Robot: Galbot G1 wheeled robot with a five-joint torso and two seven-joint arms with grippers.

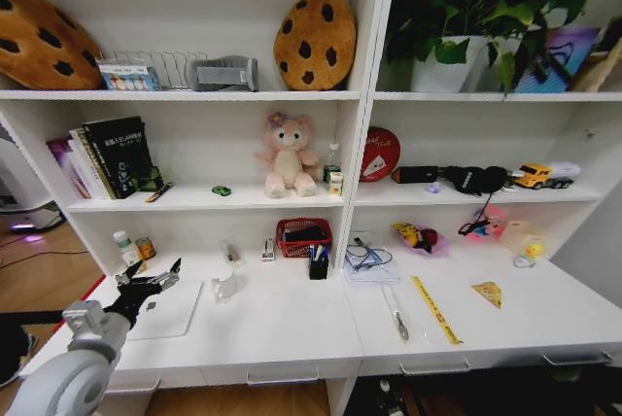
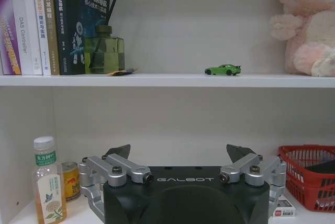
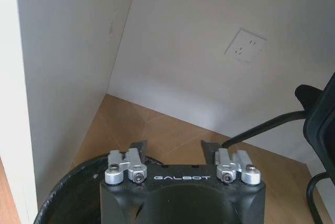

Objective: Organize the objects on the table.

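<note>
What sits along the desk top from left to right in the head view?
Bottle → left gripper → laptop → red basket → yellow ruler → yellow wedge.

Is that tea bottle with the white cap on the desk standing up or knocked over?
Upright. The bottle stands on its base with the cap on top, beside a small can, ahead of the left tool, which is open.
</note>
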